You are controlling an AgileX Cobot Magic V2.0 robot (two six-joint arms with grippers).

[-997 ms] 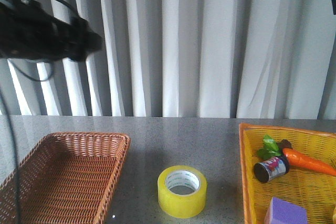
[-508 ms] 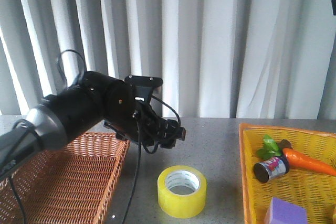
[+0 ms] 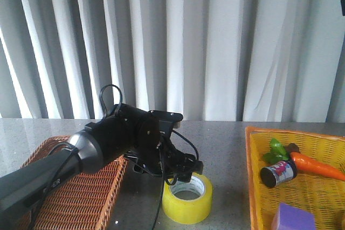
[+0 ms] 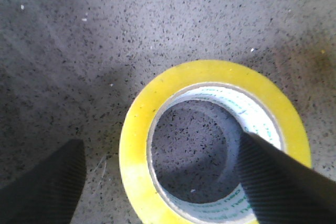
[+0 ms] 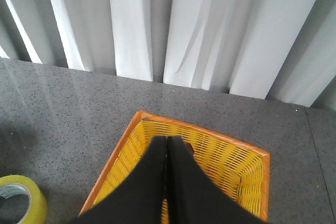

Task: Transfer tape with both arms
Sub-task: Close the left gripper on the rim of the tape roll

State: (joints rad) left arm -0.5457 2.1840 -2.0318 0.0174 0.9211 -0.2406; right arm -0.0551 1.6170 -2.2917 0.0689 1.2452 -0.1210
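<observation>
Nearest the camera in the front view, the tape (image 3: 187, 196) is lying flat on the grey speckled bench (image 3: 226, 149), between the brown wicker basket (image 3: 64, 187) on the left and the yellow basket (image 3: 302, 187) on the right, touching neither. The left gripper (image 3: 182, 174) is hovering right over the roll's far-left rim, at the end of the left arm (image 3: 102, 144) that is reaching across from the wicker basket side. In the left wrist view its fingers are standing spread: one fingertip (image 4: 273, 182) is sitting over the white core inside the ring, the other (image 4: 42, 182) outside the yellow wall, so they are straddling one side of the roll without yet pinching it.

The step in hand looks like the first pickup, with the handover not yet begun. The next move likely calls for lowering a little further and closing on the wall of the roll, squarely enough that it is not tipping or sliding.

Farther back, the right gripper (image 5: 167, 150) is hanging high over the yellow basket with its fingers pressed together, holding nothing, well apart from the tape (image 5: 21, 200).
</observation>
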